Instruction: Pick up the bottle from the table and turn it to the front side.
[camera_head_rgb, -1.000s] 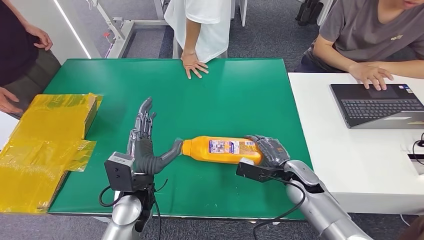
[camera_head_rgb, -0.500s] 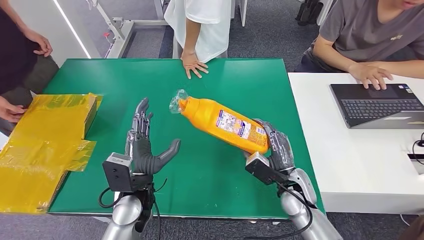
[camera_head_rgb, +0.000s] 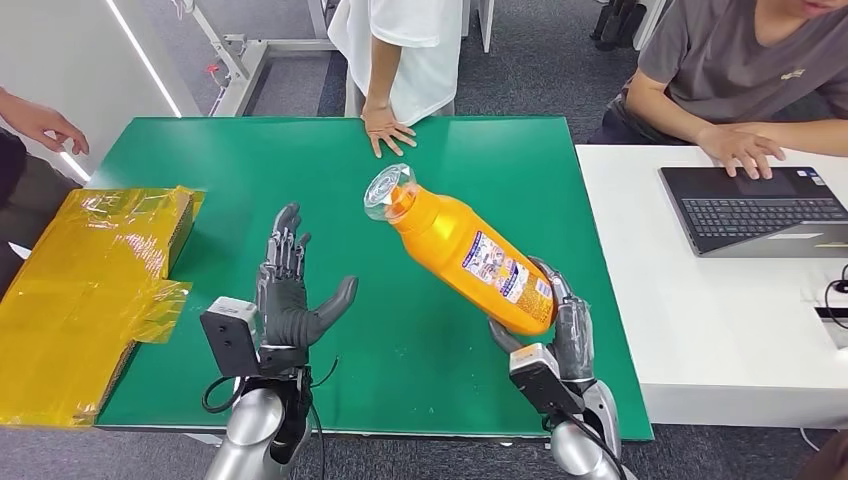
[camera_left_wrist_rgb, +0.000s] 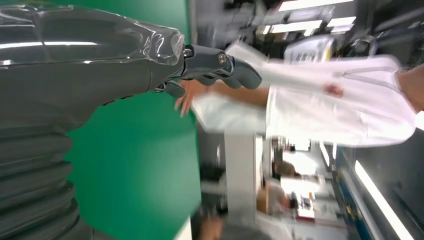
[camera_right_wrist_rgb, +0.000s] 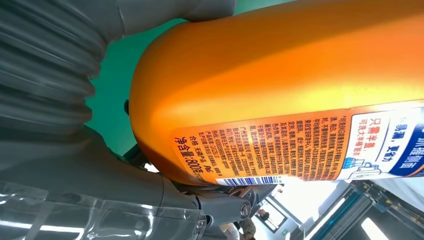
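The right hand (camera_head_rgb: 556, 330) grasps the orange bottle (camera_head_rgb: 468, 255) round its base and has it lifted off the green table (camera_head_rgb: 480, 190), tilted so the cap end points up, far and to the left. The dark fingers (camera_head_rgb: 572, 322) wrap the right side of the base while the thumb presses the near left side. In the right wrist view the bottle (camera_right_wrist_rgb: 280, 95) sits between the thumb and fingers, clear of the palm, its label of small print and a barcode turned toward the camera, with the hand (camera_right_wrist_rgb: 125, 165) pressed on the rounded base.

The left hand (camera_head_rgb: 290, 290) is well above the near left part of the table, released and holding nothing: its fingers (camera_head_rgb: 283, 240) stretch out flat toward the far side, the thumb spread out to the right. It is well apart from the bottle. The left wrist view shows that hand (camera_left_wrist_rgb: 150, 65) with a finger (camera_left_wrist_rgb: 225, 65) extended straight, touching nothing.

A yellow wrapped box (camera_head_rgb: 90, 280) lies at the left edge. A person's hand (camera_head_rgb: 387, 130) rests flat on the far edge of the table. On the white table (camera_head_rgb: 690, 300) to the right another person's hand (camera_head_rgb: 742, 150) is at a laptop (camera_head_rgb: 760, 210).
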